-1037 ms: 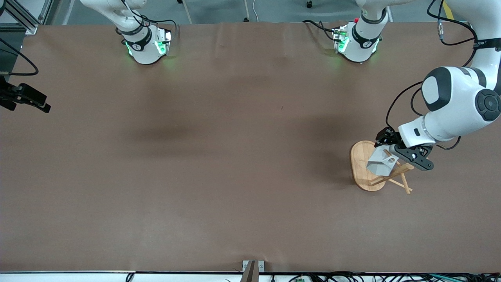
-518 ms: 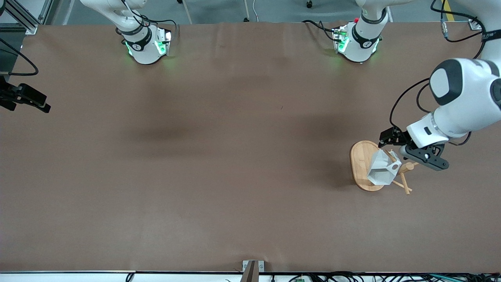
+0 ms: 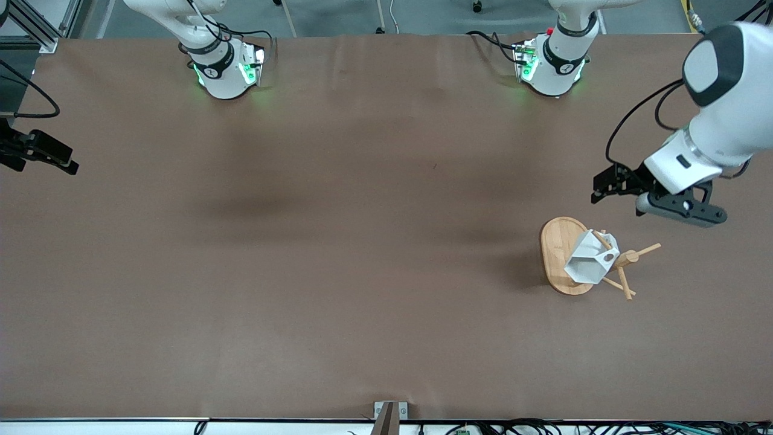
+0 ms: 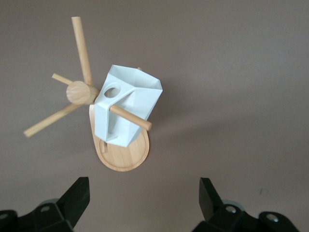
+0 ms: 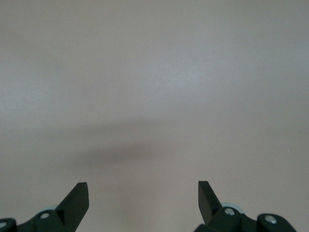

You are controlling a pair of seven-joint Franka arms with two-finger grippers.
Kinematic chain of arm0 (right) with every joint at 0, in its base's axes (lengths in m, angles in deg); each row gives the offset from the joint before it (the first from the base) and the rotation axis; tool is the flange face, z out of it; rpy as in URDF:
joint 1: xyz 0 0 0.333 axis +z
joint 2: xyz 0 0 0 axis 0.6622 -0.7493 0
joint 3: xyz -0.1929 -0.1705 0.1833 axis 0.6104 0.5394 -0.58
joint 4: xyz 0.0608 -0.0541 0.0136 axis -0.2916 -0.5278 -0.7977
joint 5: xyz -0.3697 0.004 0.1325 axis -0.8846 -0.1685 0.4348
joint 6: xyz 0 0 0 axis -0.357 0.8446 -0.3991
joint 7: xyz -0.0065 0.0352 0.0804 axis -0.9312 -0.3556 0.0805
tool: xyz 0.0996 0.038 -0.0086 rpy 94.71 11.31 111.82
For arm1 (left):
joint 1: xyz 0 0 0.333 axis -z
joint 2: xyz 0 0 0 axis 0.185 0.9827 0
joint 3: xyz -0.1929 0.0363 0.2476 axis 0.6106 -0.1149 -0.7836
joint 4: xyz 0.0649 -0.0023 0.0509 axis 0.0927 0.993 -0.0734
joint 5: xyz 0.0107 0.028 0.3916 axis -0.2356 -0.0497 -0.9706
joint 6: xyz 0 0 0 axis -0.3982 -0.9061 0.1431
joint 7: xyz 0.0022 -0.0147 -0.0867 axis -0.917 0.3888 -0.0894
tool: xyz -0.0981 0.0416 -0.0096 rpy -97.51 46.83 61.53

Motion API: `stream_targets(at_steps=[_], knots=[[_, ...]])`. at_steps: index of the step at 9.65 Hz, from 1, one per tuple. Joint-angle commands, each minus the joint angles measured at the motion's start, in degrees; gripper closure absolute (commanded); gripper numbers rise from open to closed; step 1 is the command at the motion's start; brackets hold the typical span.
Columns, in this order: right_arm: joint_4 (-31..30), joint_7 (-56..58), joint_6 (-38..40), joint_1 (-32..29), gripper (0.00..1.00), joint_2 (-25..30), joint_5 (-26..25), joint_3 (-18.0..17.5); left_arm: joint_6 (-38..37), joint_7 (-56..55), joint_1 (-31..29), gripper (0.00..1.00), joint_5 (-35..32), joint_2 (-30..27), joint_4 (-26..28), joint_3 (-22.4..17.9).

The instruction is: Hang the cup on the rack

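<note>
One cup (image 3: 589, 261) hangs on the rack (image 3: 558, 254), near the table's edge at the left arm's end.
Left gripper (image 3: 649, 196) spread wide, empty, over bare table (image 3: 362, 241) beside the rack; right gripper (image 3: 36, 158) waits at the other end, wide open, empty.

left gripper (image 3: 658, 196) letting go of the cup (image 3: 589, 260), backing up off the rack (image 3: 558, 254), cup now hanging tilted on a peg

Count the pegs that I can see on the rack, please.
4 on the rack: one through the cup handle, three bare around the post top. Others may hide under the cup.
</note>
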Motion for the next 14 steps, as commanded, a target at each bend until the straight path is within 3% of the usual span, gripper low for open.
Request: stream_targets(at_steps=[1,5,8,14], knots=[[0.6,-0.3,0.2,-0.6,0.00,-0.3,-0.4,-0.4,-6.5,-6.1,2.0,0.00,-6.5,-0.6,-4.6,-0.7],[0.7,-0.2,0.2,-0.6,0.00,-0.3,-0.4,-0.3,-17.0,-6.3,4.3,0.00,-6.0,-0.7,-13.3,-3.8],[0.7,-0.2,0.2,-0.6,0.00,-0.3,-0.4,-0.3,-20.5,-12.2,4.9,0.00,-6.1,-2.5,-13.1,-4.5],[0.7,-0.1,0.2,-0.7,0.00,-0.3,-0.4,-0.3,-20.6,-11.0,4.8,0.00,-7.1,-2.6,-13.8,-5.5]])
